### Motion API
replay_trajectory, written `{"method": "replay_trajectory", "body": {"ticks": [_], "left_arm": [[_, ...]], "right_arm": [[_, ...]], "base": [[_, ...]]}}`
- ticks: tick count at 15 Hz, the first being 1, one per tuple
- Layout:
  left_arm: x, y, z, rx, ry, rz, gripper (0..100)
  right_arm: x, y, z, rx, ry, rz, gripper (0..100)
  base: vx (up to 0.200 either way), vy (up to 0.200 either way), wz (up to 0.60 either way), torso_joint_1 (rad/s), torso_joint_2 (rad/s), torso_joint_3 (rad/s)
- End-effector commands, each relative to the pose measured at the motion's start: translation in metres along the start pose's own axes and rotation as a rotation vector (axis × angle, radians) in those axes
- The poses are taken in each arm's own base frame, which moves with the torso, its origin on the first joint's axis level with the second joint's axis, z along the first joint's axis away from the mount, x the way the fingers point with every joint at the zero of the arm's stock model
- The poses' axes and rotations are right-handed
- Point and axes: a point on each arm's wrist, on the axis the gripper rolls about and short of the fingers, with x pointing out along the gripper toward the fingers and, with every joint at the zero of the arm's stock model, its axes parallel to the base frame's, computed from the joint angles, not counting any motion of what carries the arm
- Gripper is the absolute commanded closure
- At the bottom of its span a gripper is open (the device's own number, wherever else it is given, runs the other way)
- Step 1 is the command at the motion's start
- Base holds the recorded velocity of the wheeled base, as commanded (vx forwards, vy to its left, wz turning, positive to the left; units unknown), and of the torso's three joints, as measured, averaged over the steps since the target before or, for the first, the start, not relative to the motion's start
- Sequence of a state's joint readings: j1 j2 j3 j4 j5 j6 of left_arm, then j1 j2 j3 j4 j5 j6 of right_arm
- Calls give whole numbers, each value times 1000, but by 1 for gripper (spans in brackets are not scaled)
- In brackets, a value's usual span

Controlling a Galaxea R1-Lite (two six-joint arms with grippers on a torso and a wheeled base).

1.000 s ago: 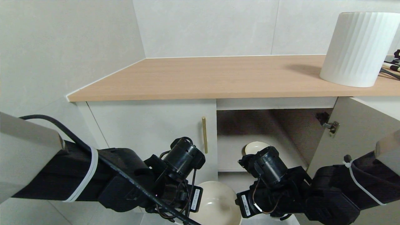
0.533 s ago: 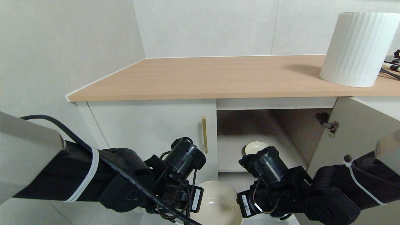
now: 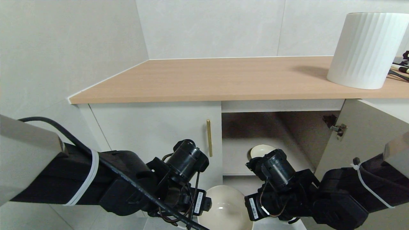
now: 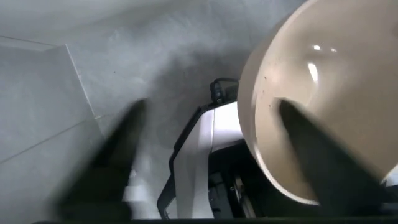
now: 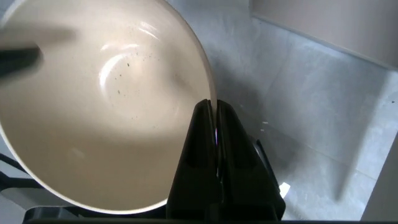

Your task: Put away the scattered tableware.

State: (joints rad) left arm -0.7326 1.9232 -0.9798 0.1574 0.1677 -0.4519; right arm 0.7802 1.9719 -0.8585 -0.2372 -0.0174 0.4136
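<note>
Rightward and a touch lower the wide cream ceramic bowl (image 3: pixel 224 209) had drifted since a second before.

From the head camera it hung low, in front of and below the open compartment of the pale cabinet (image 3: pixel 153 127), which stood under a light wooden countertop (image 3: pixel 207 78). A smaller cream dish (image 3: pixel 260 149) sat on the shelf inside that compartment. The shut door beside it carried a slim brass handle (image 3: pixel 208 137), and the right-hand door (image 3: pixel 367 127) stood swung open. A white ribbed cylindrical container (image 3: pixel 367 48) stood on the counter to the right, with dark-handled utensils (image 3: pixel 399 68) just beside it.

From the left wrist, the left gripper (image 4: pixel 211 106) had its blurred fingers spread wide. One lay outside the bowl and one across its inside, with the rim between them (whether either touched it could not be told).

From the right wrist, the right gripper (image 5: pixel 214 118) was pinched tight on the bowl's rim, one black finger on either face of the wall.
</note>
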Motion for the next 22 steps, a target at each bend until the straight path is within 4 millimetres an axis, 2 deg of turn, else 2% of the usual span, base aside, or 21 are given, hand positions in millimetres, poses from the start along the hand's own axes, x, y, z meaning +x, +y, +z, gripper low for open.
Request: {"method": "replay_trajectory", "body": {"ticks": [1, 5, 8, 10, 11, 14, 17, 20, 22], "left_arm": [[1, 0, 0, -3, 1, -2, 0], [0, 0, 1, -5, -4, -4, 0], [-1, 0, 1, -6, -5, -4, 0], [-1, 0, 1, -6, -7, -5, 0], [-1, 0, 1, -7, -7, -5, 0], [-1, 0, 1, -9, -7, -4, 0], [-1, 1, 2, -10, -7, -4, 0], [-2, 1, 2, -10, -8, -4, 0], [-2, 1, 1, -10, -6, -3, 0]], "right_arm": [[0, 0, 0, 0, -1, 3, 100], [3, -8, -5, -4, 11, -65, 100], [13, -28, -2, 14, -5, -218, 100], [18, -35, -4, 17, -17, -313, 100], [22, -47, -1, 50, -27, -359, 100], [22, -72, 26, 184, -109, -402, 100], [20, -89, 49, 323, -200, -420, 100], [28, -104, 64, 448, -273, -461, 100], [32, -121, 75, 506, -341, -473, 100]], "base": [[0, 0, 0, 0, 0, 0], [0, 0, 0, 0, 0, 0], [0, 0, 0, 0, 0, 0], [0, 0, 0, 0, 0, 0], [0, 0, 0, 0, 0, 0], [0, 0, 0, 0, 0, 0], [0, 0, 0, 0, 0, 0], [0, 0, 0, 0, 0, 0], [0, 0, 0, 0, 0, 0]]}}
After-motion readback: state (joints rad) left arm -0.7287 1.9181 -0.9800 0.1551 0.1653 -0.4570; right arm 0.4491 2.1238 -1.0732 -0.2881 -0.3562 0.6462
